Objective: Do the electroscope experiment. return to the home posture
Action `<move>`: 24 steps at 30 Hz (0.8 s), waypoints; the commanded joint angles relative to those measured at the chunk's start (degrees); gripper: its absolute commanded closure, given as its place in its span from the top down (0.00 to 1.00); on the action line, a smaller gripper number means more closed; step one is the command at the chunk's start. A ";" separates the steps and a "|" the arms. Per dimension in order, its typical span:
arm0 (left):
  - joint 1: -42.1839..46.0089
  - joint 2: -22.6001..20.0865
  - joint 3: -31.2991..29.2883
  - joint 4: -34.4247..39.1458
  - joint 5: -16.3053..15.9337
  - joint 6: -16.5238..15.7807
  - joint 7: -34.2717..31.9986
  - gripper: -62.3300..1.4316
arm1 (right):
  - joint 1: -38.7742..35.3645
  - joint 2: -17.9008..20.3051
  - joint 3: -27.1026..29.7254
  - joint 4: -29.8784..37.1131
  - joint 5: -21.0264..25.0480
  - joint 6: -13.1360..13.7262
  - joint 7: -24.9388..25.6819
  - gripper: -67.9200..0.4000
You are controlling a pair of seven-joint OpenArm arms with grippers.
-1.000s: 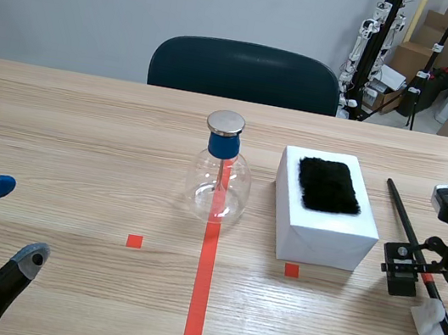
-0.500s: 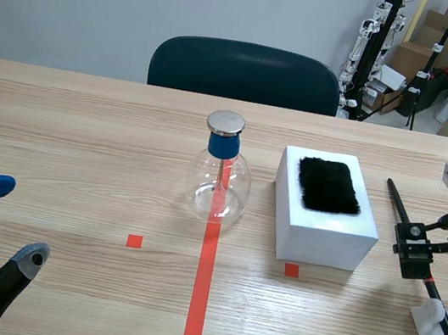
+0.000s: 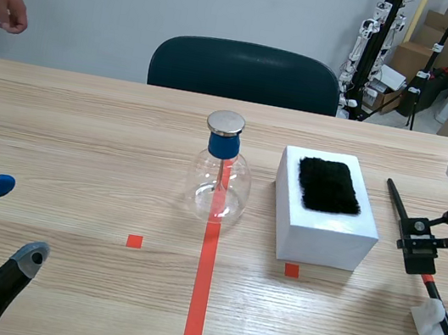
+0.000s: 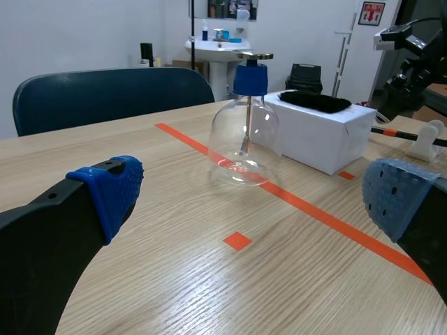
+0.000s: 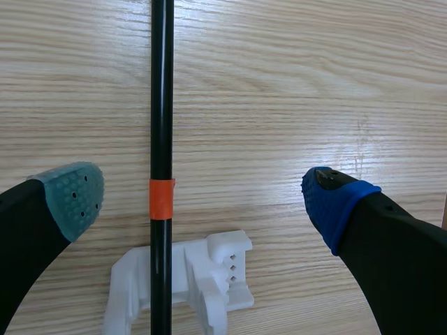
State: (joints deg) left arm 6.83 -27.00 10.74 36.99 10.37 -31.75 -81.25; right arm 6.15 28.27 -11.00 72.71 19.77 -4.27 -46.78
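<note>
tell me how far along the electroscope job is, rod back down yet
Done, it seems: the black rod lies in its white holder on the table, and nothing grips it. In hand: the right gripper hovers open just above the rod. The left gripper is open, low over the table. Left: the right gripper probably has yet to pull back to the home posture.

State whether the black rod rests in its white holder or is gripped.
Resting, not gripped. The black rod lies in the white holder; the right hand is open and clear of it.
</note>
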 commanded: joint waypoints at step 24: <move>15.96 1.62 -6.69 37.35 -9.79 3.80 28.33 1.00 | -29.40 9.66 11.98 23.93 -0.35 3.85 42.32 0.85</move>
State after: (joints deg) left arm 22.28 -25.82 4.34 74.00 0.97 -28.42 -52.77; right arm -23.68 36.99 1.02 95.35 19.70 -0.21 -5.63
